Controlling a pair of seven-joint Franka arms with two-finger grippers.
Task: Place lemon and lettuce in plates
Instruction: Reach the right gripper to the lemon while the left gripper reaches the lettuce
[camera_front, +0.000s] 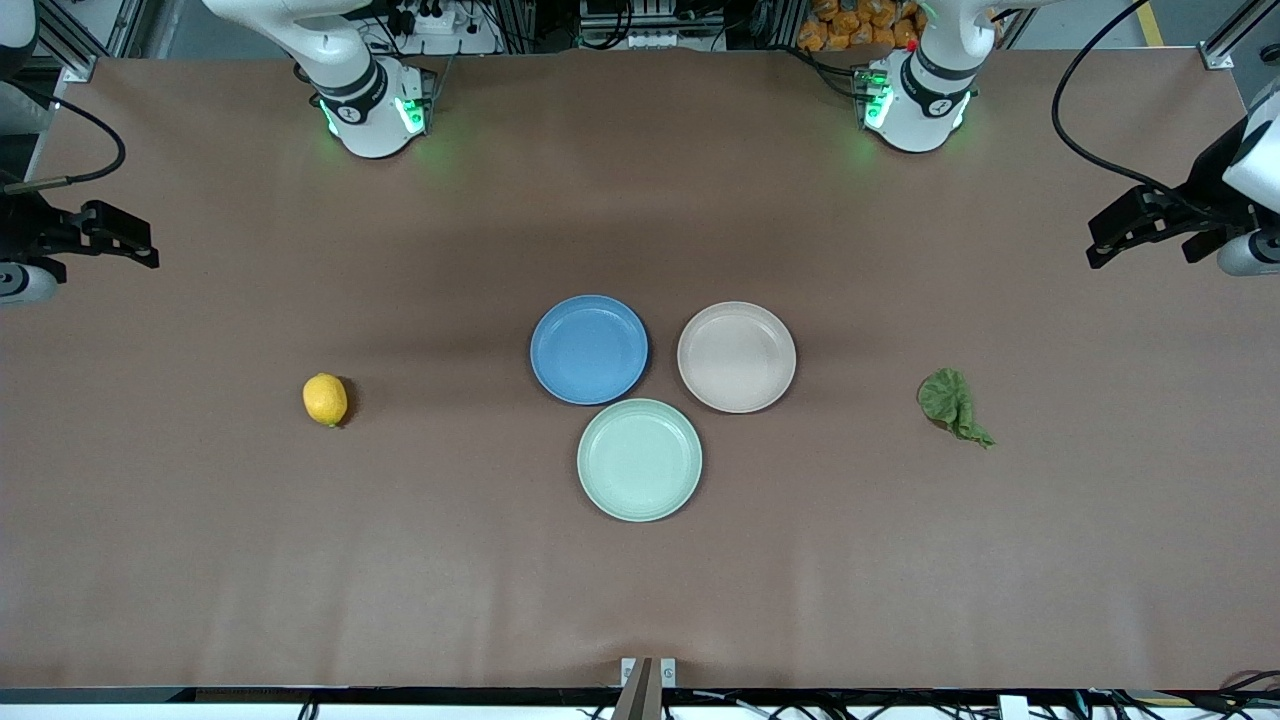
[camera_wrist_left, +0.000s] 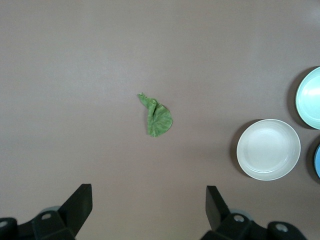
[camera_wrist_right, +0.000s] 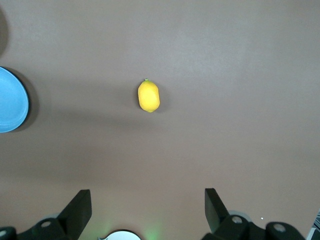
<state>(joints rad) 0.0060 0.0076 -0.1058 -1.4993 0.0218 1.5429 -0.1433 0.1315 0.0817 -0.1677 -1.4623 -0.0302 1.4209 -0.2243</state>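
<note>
The yellow lemon (camera_front: 325, 399) lies on the table toward the right arm's end and also shows in the right wrist view (camera_wrist_right: 149, 96). The dark green lettuce (camera_front: 953, 405) lies toward the left arm's end and also shows in the left wrist view (camera_wrist_left: 157, 117). The blue plate (camera_front: 589, 349) and the beige-pink plate (camera_front: 736, 357) sit side by side mid-table, both empty. My left gripper (camera_front: 1100, 242) (camera_wrist_left: 149, 200) is open and empty, high over the table's edge at its end. My right gripper (camera_front: 148, 246) (camera_wrist_right: 148, 202) is open and empty, high over its end.
A pale mint-green plate (camera_front: 639, 459) sits empty just nearer the front camera than the other two plates, touching or almost touching both. The brown table (camera_front: 640, 600) is bare around the lemon and the lettuce. The arm bases (camera_front: 375, 110) stand along the back edge.
</note>
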